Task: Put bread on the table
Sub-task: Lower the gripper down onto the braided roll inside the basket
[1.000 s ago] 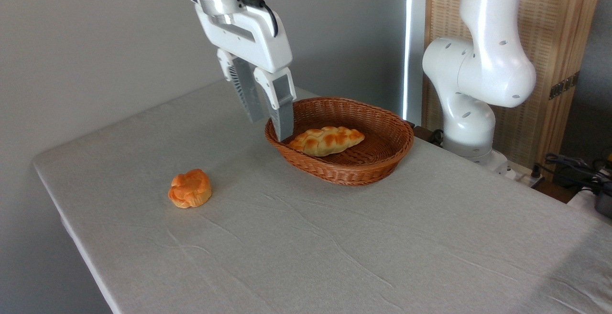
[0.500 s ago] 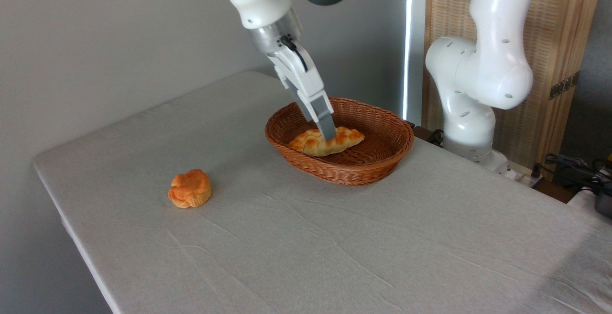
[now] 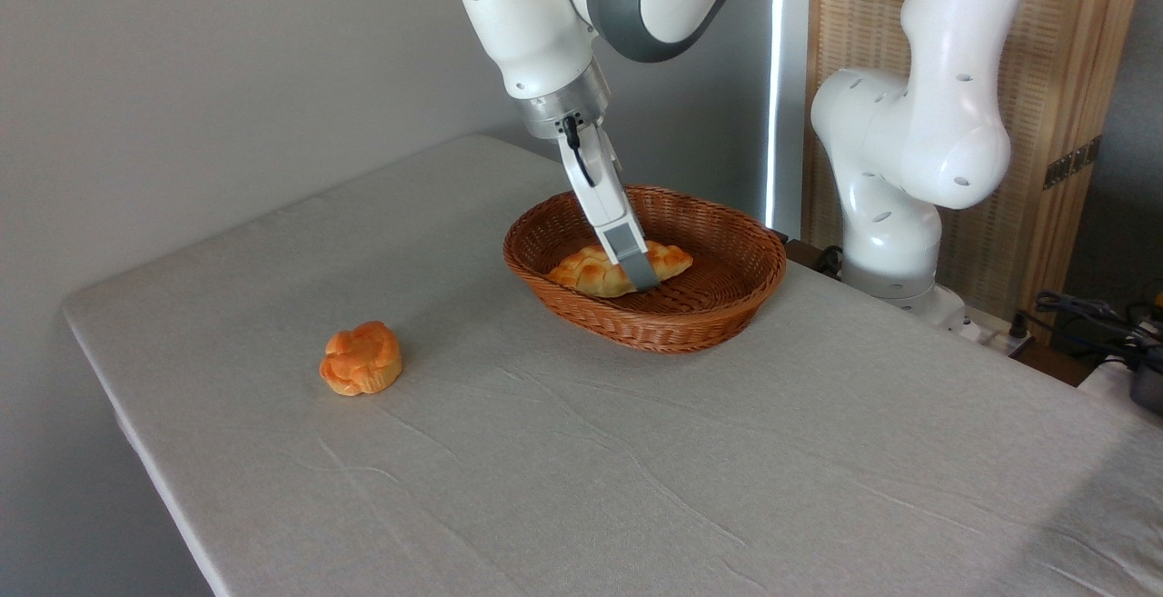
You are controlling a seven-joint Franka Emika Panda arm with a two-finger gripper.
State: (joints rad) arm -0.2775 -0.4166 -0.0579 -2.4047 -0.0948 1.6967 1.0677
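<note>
Wicker basket: claw astride bread.

Table (basket, bun)

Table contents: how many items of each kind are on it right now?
Braided bread: 1, in the basket
Round orange bun: 1
Wicker basket: 1
Total: 3
</note>
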